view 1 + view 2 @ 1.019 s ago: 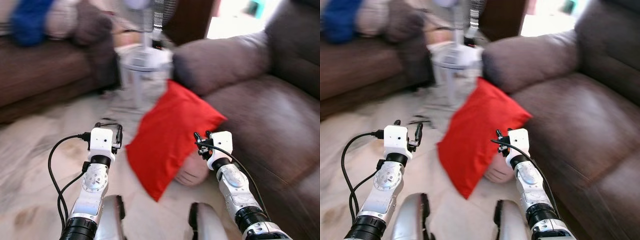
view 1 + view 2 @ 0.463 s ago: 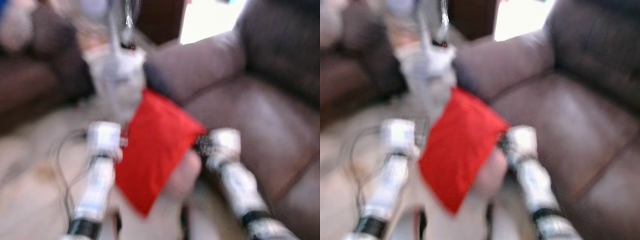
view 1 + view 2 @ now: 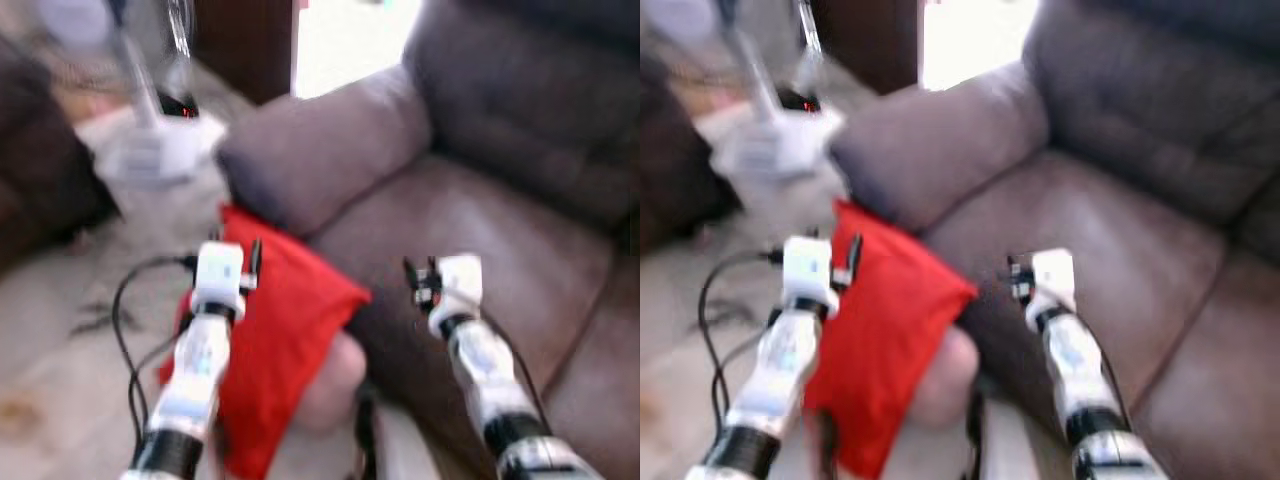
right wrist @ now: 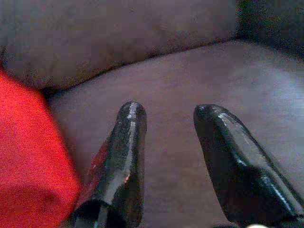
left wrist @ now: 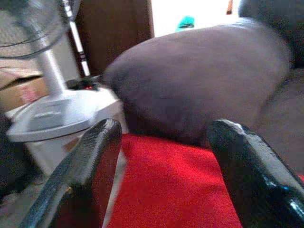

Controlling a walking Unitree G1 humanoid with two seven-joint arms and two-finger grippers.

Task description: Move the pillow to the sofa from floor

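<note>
Reaching: you are closing on the pillow point(image 3: 275, 340), leaning on the sofa point(image 3: 480, 200) front.
Left fingers point(image 5: 90, 161): spread, pillow beyond them.
Right fingers point(image 4: 128, 156): apart, empty; pillow beside them.
Advice: straddle the pillow before squeezing.

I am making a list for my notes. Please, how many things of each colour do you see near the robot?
Red: 1, the pillow
Brown: 1, the sofa
White: 1, the fan base
Black: 2, the left gripper and right gripper
Total: 5

head views blurred, fan point(image 5: 28, 23) top cropped
</note>
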